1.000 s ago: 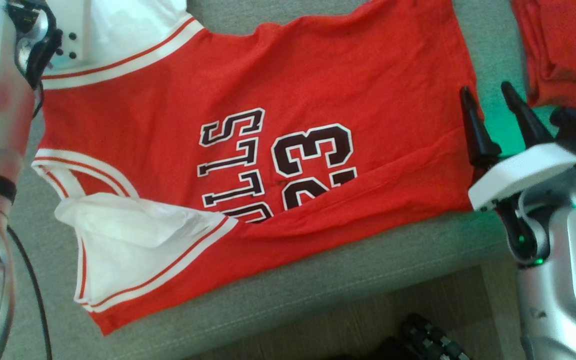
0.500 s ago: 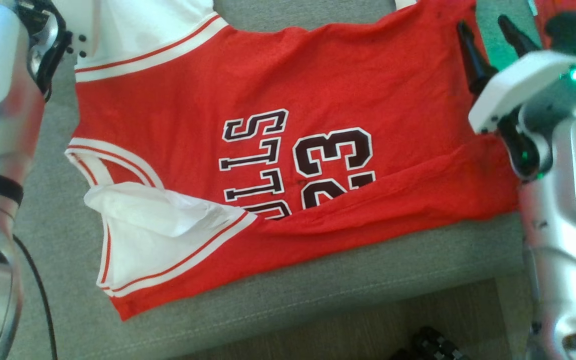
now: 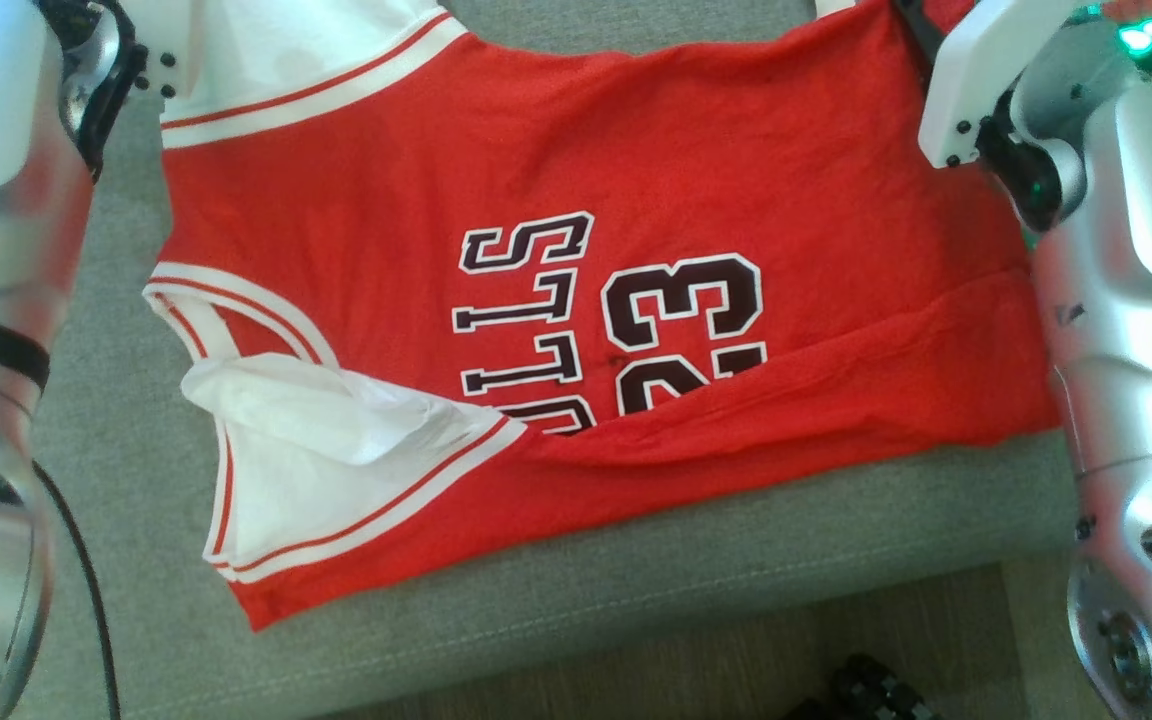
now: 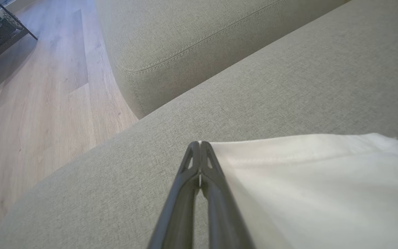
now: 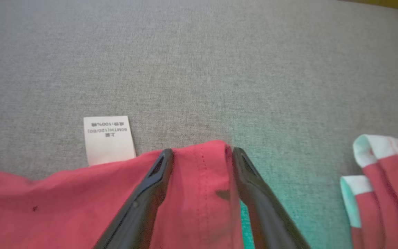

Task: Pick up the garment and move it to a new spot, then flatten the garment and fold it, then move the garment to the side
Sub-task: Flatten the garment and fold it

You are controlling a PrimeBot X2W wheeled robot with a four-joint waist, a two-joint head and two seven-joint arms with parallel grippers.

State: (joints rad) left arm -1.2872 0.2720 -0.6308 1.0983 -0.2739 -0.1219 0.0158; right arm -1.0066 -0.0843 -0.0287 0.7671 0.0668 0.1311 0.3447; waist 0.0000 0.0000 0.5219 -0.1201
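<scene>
Red jersey (image 3: 576, 150) lies crosswise, neck leftward; left gripper (image 4: 199, 143) pinches white corner, right gripper (image 5: 201, 150) spread.

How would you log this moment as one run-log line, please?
jersey: spread on sofa, near edge folded | left gripper: shut on jersey | right gripper: open, straddling its corner

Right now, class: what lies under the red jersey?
The grey cushion shows beside the jersey, and a white label sticks out past its edge. Anything beneath its middle is covered.
</scene>
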